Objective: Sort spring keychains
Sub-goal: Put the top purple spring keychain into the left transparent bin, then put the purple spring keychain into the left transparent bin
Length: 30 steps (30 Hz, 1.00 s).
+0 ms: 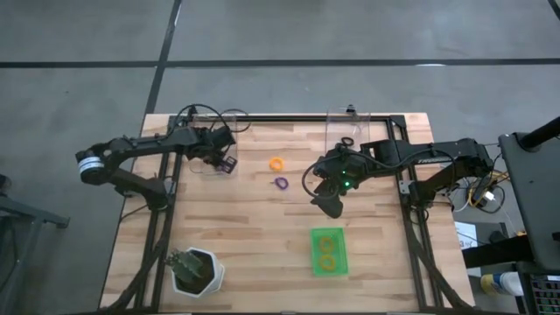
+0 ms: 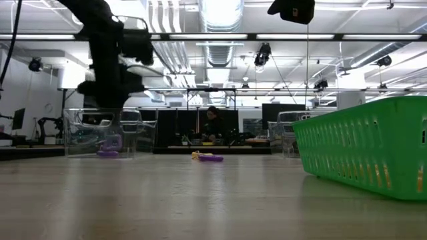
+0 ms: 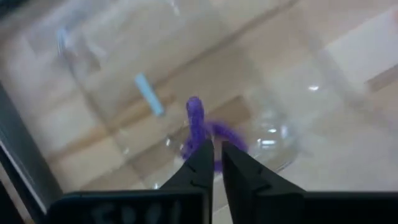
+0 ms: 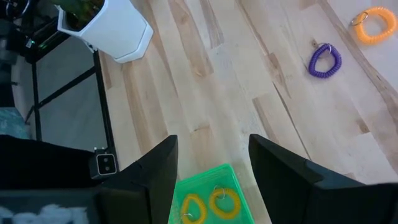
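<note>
Purple spring keychain (image 3: 198, 127) apparently inside clear bin (image 3: 93, 74), beneath left gripper (image 3: 215, 155).

A lab or workshop hall is shown: exposed ceiling ducts (image 2: 220, 47) and strip lights (image 2: 220, 10) are seen overhead, a grey concrete floor (image 1: 79, 105) surrounds the wooden worktop (image 1: 254, 227), and benches with equipment (image 2: 220, 139) are ranged behind it.

**Where everything sits on the table**

Two keychains (image 1: 278, 172) lie near the middle of the table (image 1: 254, 245). One bin (image 1: 214, 144) stands at the back left, another bin (image 1: 348, 131) at the back right. The tray (image 1: 328, 252) sits in front with two keychains inside. A pot (image 1: 196, 271) stands front left
</note>
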### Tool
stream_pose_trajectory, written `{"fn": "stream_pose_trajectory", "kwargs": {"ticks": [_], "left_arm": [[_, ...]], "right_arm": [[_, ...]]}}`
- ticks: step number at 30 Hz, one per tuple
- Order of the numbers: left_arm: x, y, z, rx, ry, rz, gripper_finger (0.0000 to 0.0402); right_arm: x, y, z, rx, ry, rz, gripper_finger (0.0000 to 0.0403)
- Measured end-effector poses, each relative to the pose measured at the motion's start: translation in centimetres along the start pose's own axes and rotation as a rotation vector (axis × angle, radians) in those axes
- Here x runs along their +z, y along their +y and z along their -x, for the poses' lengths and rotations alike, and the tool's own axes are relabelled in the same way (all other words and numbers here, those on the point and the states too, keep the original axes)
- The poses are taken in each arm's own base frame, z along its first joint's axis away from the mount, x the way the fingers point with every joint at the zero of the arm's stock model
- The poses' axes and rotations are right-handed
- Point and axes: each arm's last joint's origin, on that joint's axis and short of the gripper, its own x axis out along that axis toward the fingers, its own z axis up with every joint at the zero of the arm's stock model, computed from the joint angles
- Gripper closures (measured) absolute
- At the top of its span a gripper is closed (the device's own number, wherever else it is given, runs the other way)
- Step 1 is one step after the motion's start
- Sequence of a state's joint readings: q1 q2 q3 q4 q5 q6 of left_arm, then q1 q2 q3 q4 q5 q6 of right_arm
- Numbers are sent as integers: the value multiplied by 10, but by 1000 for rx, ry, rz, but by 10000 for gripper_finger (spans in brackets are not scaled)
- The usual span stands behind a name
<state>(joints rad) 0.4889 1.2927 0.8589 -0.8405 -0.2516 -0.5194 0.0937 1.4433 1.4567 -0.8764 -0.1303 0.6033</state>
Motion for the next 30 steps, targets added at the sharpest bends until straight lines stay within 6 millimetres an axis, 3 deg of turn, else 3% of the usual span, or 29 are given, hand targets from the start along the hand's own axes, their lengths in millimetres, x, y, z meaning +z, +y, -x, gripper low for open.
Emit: {"fn": "stream_pose_trajectory", "kwargs": {"ticks": [11, 18, 24, 30], "left_arm": [[56, -11, 80, -155, -261, 6, 301], [78, -30, 132, -375, -484, -155, 288], [78, -51, 147, -558, -617, -342, 288], [61, -74, 137, -618, -650, -553, 289]], "right_arm": [[0, 0, 0, 0, 1, -5, 211], [0, 0, 0, 0, 1, -6, 211], [0, 0, 0, 0, 1, -6, 211], [0, 0, 0, 1, 0, 6, 211]]}}
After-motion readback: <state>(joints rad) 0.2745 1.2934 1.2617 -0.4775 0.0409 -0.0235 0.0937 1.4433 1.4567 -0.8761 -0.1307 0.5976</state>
